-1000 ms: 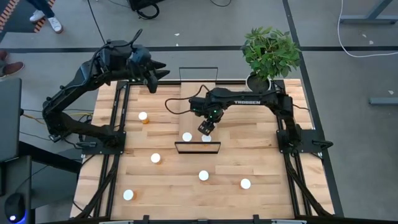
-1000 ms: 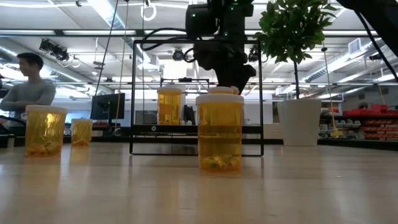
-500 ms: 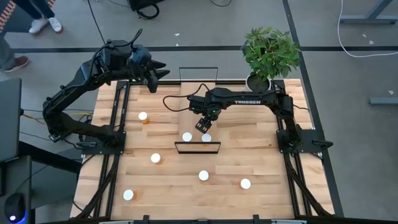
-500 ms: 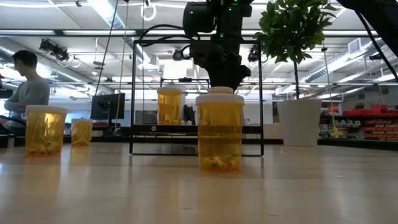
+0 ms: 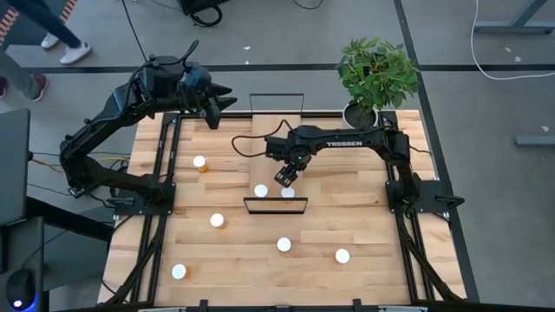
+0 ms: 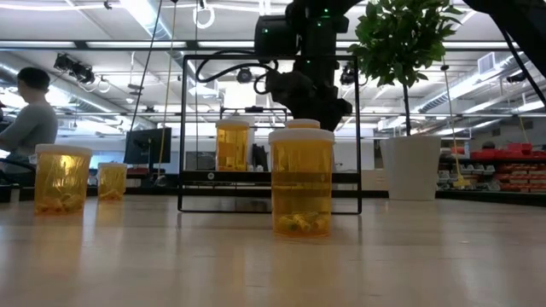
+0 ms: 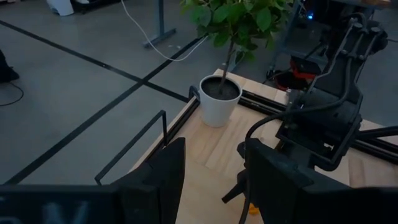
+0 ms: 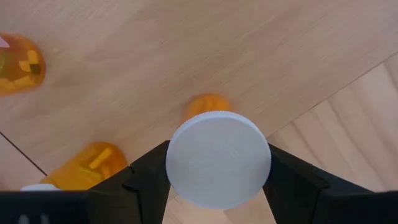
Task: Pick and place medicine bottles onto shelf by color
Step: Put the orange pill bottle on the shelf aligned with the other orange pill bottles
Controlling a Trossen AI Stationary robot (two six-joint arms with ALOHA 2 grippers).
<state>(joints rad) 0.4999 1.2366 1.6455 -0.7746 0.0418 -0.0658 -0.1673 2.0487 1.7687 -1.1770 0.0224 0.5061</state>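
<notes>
Directly below my right gripper (image 5: pixel 284 178), on the shelf (image 5: pixel 276 139), stands an upright medicine bottle (image 8: pixel 217 155); my fingers (image 8: pixel 146 171) flank its cap, part-open, contact uncertain.

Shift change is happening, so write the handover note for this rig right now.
Left gripper: open, empty, raised by the far edge, left of the shelf.
Right gripper: over the shelf, right at a white-capped amber bottle.
Done: three bottles stand on the shelf, that one and two others.
Left: five bottles on the tabletop to shelve.
</notes>
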